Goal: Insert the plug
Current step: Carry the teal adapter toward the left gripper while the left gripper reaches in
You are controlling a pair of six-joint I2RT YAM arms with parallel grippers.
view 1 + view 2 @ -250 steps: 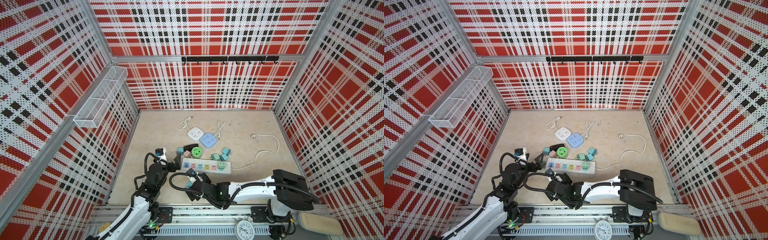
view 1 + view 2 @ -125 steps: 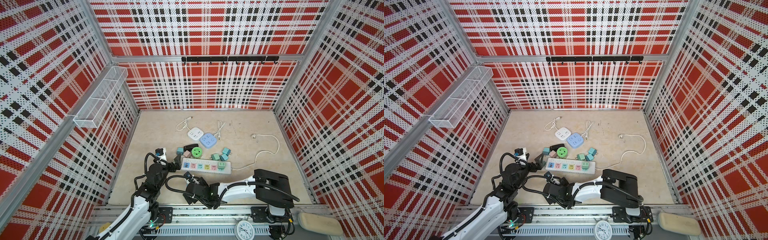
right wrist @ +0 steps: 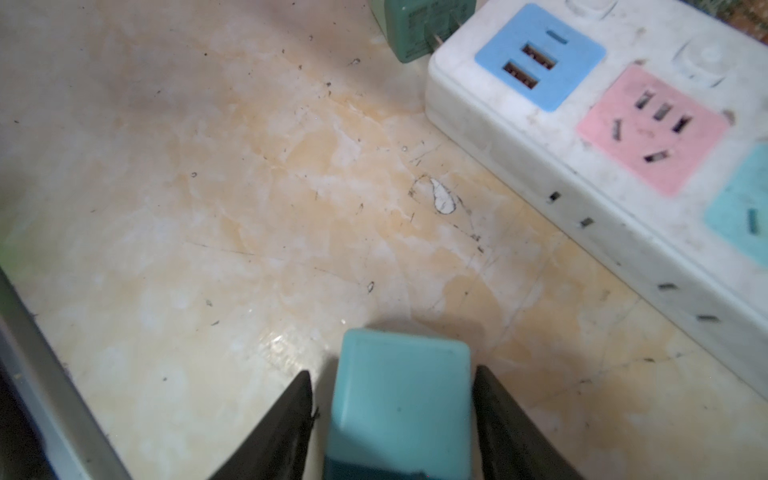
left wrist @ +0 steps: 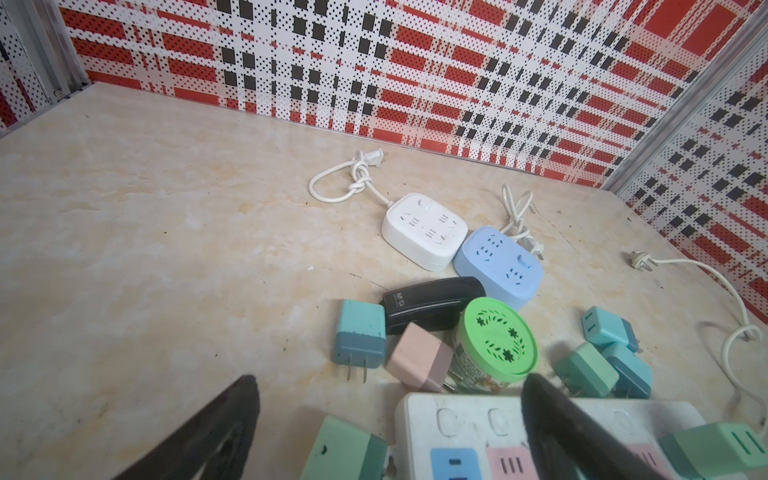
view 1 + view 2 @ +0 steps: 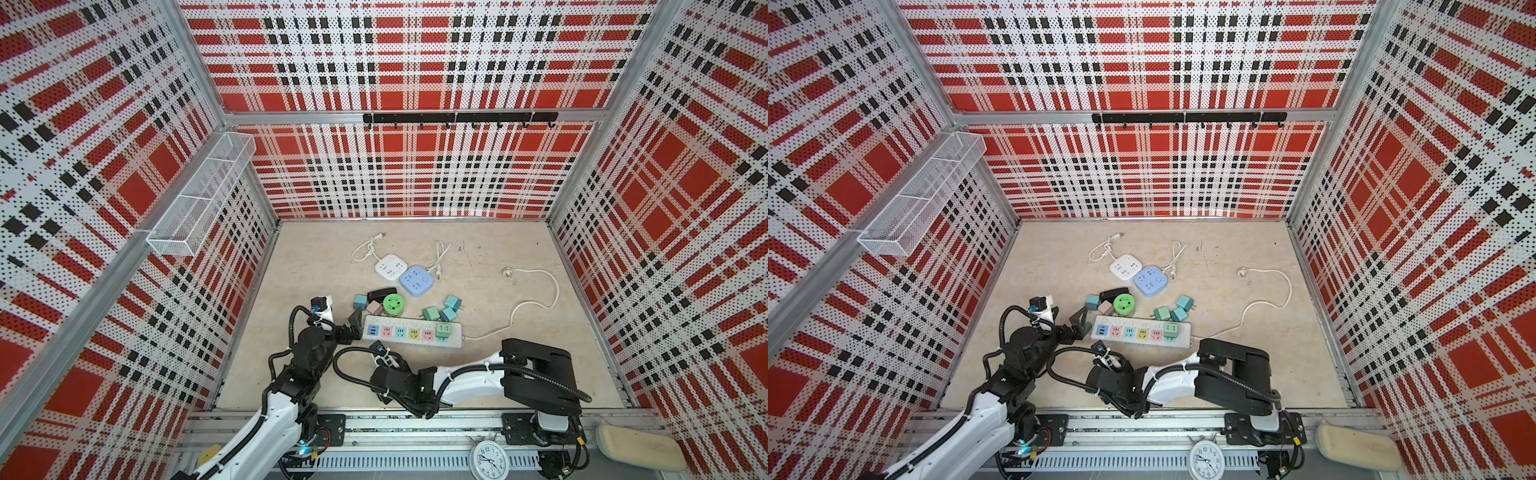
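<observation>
Since a second earlier, the right arm (image 5: 469,378) had swung its black elbow block (image 5: 536,370) toward 9 o'clock and its jaws had drawn in, while the left arm (image 5: 274,419) had kept its place.

In both top views the long white plastic power strip (image 5: 455,338) (image 5: 1185,334) with coloured sockets lay across the beige marbled tabletop (image 5: 498,374) (image 5: 1246,291). A green cube plug (image 5: 443,331) (image 5: 1170,330) was seated near its 3 o'clock end. The left gripper (image 5: 351,328) (image 5: 1077,324) sat at the strip's 9 o'clock end. The right arm's wrist lay at about 7 o'clock of the strip and hid its own fingertips.

In the left wrist view the left gripper (image 4: 390,380) stood spread wide and held nothing, with a loose green plug (image 4: 345,451) and the strip's end between its black fingers (image 4: 232,419).

In the right wrist view the teal plastic cube plug (image 3: 401,399) stood between the right gripper's (image 3: 392,374) black fingers (image 3: 511,424). One finger lay against its side and a thin gap showed at the other, so whether it was clamped could not be told. The plug was near the strip's blue USB end (image 3: 540,54), apart from it.
</observation>
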